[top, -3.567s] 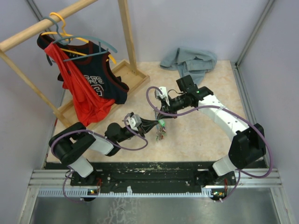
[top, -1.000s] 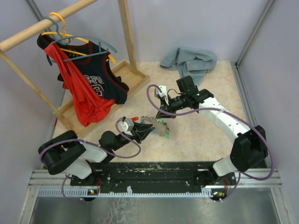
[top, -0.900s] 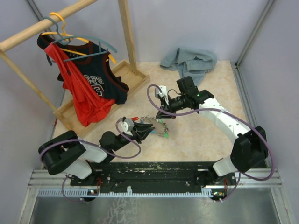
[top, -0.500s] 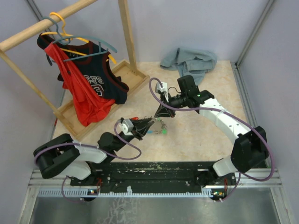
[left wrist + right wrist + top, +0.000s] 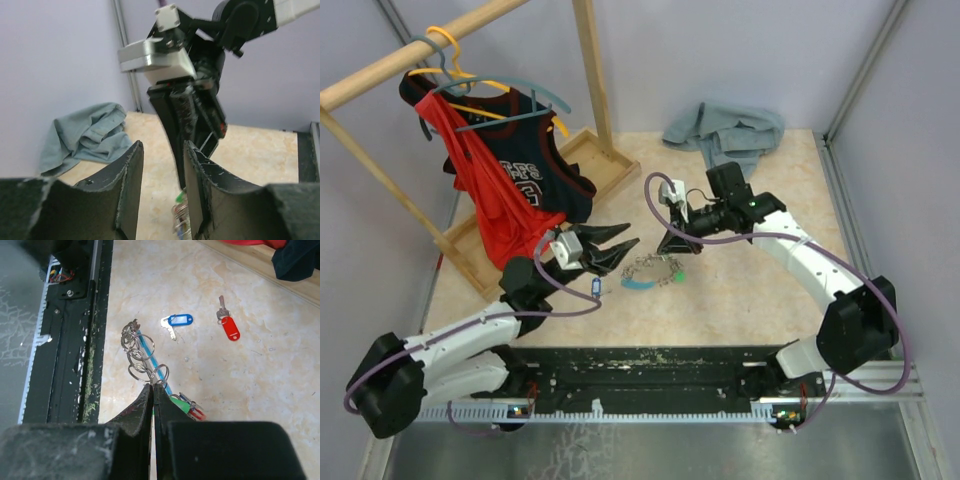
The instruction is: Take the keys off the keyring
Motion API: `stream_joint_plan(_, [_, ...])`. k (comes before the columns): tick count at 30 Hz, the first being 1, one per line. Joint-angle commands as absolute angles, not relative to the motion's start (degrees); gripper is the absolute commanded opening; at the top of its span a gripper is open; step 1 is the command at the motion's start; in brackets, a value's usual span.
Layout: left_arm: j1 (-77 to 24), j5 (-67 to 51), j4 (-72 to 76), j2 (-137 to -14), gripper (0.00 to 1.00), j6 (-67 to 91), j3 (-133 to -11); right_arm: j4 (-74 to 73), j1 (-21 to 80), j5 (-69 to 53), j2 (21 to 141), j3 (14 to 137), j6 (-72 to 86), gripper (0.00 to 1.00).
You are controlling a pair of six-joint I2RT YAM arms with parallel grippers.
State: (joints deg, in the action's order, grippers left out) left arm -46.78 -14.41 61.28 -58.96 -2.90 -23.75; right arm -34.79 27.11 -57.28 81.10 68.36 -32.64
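My right gripper [image 5: 670,247] [image 5: 152,386] is shut on the keyring [image 5: 140,358], a chain of silvery loops with a light-blue strand hanging in the air. Green and red tags [image 5: 186,406] still hang on it beside the fingers. A blue-tagged key [image 5: 177,320] [image 5: 597,287] and a red-tagged key [image 5: 229,328] lie loose on the table. My left gripper [image 5: 628,237] [image 5: 161,145] is open and empty, raised left of the bunch and facing the right gripper. The bunch [image 5: 180,220] shows low between its fingers.
A grey-blue cloth [image 5: 725,130] [image 5: 85,135] lies at the back. A wooden clothes rack [image 5: 582,160] with a red and dark jersey [image 5: 505,190] stands at the left. The black front rail [image 5: 660,360] [image 5: 82,340] borders the table.
My left gripper has let go, lifted and drawn back to the left, away from the bunch. The blue-tagged key now lies loose on the table. The right gripper still holds the keyring.
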Motion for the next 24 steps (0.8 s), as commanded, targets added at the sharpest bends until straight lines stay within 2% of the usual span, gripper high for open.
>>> stream_joint_plan(1, [-38.89,-31.44,51.74,-58.64,0.46,0.66,-25.07,-40.57,26.72,-61.97,77.33,72.85,-42.86,0.0])
stream_joint_plan(4, [-35.18,-38.85,53.38,-60.81,0.5,1.3,-26.04,-44.56,26.63,-61.89,76.77,74.15,-48.42,0.0])
stream_joint_plan(10, [-33.0,-53.1,53.97,-68.1,0.48,-2.36,-30.97,-52.56,26.54,-61.53,77.68,77.95,-59.57,0.0])
stream_joint_plan(14, [-32.92,-57.57,54.62,-71.74,0.44,-5.48,-33.91,-60.95,26.47,-60.32,79.56,82.08,-73.13,0.0])
stream_joint_plan(19, [-32.87,-59.65,56.39,-74.05,0.32,-9.11,-34.67,-70.43,25.14,-60.86,82.46,87.17,-89.33,0.0])
stream_joint_plan(24, [-32.87,-59.5,63.46,-78.14,0.27,-5.53,-35.94,-75.92,24.61,-59.65,85.52,89.35,-100.64,0.0])
